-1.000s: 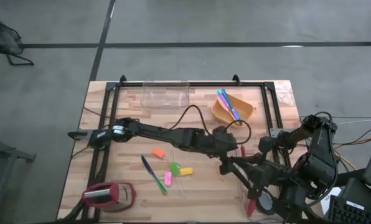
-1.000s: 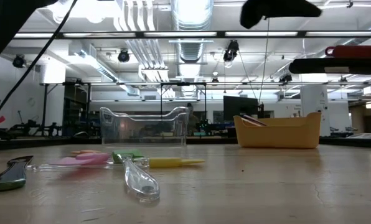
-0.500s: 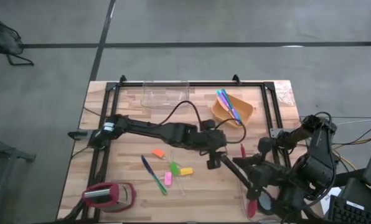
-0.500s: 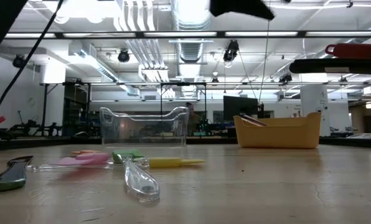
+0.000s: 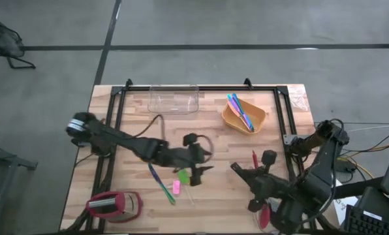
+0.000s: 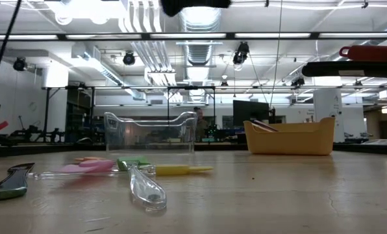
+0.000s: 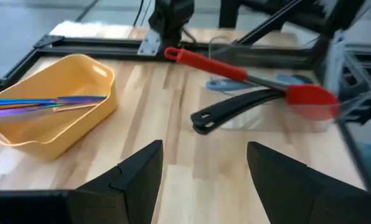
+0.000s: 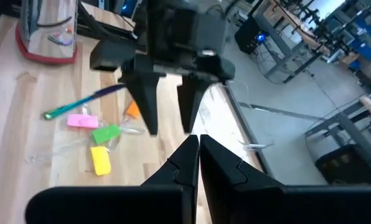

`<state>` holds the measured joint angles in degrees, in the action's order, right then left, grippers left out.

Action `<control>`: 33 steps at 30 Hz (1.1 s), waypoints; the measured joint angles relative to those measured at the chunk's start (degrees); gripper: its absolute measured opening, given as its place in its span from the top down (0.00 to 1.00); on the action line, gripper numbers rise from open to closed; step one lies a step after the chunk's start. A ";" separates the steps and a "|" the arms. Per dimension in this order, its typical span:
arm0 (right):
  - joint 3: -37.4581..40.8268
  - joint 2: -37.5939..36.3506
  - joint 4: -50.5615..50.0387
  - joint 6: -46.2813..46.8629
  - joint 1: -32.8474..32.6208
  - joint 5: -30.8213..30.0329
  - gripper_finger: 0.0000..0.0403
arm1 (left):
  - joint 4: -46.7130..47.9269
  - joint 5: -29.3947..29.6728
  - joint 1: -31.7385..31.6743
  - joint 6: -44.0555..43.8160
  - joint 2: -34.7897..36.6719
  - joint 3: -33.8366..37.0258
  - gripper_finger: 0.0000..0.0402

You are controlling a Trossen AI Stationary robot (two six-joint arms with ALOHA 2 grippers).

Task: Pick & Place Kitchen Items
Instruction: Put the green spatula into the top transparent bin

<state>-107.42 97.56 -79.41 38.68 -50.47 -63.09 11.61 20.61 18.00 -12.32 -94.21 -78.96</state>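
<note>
Small pink (image 8: 81, 120), green (image 8: 106, 134), yellow (image 8: 100, 160) and orange (image 8: 132, 110) pieces lie flat on the table's middle beside a blue-green utensil (image 5: 160, 184). My left gripper (image 5: 200, 173) hovers open above them, touching nothing. My right gripper (image 5: 235, 168) hangs shut and empty to their right, pointing at them. A red spatula (image 7: 248, 74) and a black spoon (image 7: 235, 109) lean with their heads in a clear tub (image 7: 279, 106) at the near right. Thin coloured cutlery (image 5: 239, 108) lies in the orange bowl (image 5: 230, 119).
A second clear tub (image 5: 173, 99) stands at the far edge. A red-and-silver gadget (image 5: 113, 203) sits at the near left corner. A clear spoon (image 6: 145, 188) lies by the pieces. A black frame (image 5: 119, 98) runs around the tabletop.
My left gripper has swept from beside the orange bowl toward the table's left, staying open, and now hangs over the small pieces. My right arm has sunk a little. Nothing on the table has moved.
</note>
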 joint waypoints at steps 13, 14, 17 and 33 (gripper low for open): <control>12.07 0.02 24.53 -7.79 8.39 6.15 0.97 | -24.71 0.07 5.65 -2.59 18.34 33.23 0.41; 12.62 0.02 25.98 -8.75 9.01 6.54 0.97 | -27.20 -0.07 5.99 -1.89 18.94 34.69 0.41; 14.28 0.02 31.71 -10.56 11.07 10.17 0.98 | -33.22 -0.22 6.88 0.23 20.58 38.57 0.41; 22.02 1.05 51.82 -16.93 16.08 22.63 0.98 | -46.41 -8.26 8.96 9.18 24.24 48.73 0.41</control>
<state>-85.41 98.61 -27.59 21.76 -34.39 -40.46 -34.79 12.35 26.96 -3.14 -69.97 -30.24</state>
